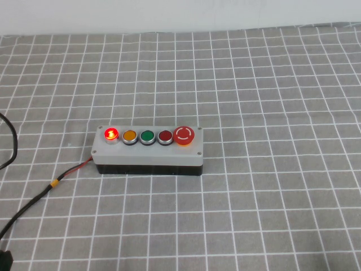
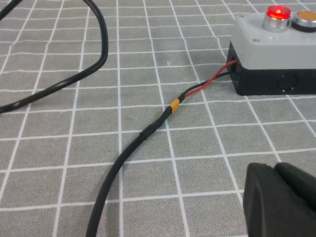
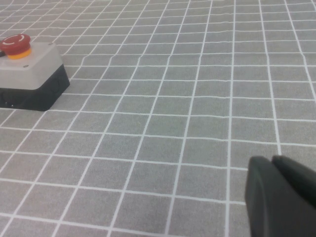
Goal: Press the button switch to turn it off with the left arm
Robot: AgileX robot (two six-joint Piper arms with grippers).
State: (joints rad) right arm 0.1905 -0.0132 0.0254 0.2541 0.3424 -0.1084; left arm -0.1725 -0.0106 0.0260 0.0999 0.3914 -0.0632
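The button switch [image 1: 148, 150] is a light-grey box on a black base in the middle of the checked cloth. Its row runs red, yellow, green, red, then a larger red mushroom button [image 1: 184, 135]. The leftmost red button [image 1: 111, 134] glows. My left gripper [image 2: 274, 168] is shut and empty, low over the cloth, well short of the box's lead end [image 2: 276, 54]. My right gripper [image 3: 271, 160] is shut and empty, far from the box's mushroom end [image 3: 29, 74]. The left gripper's tip just shows in the high view.
The red-and-black lead [image 1: 79, 168] runs from the box's left end into a thin black cable with a yellow band [image 2: 174, 105], trailing to the front left. A thick black cable [image 2: 74, 79] loops on the cloth at the left. The cloth ends at a white wall [image 1: 169, 14] behind.
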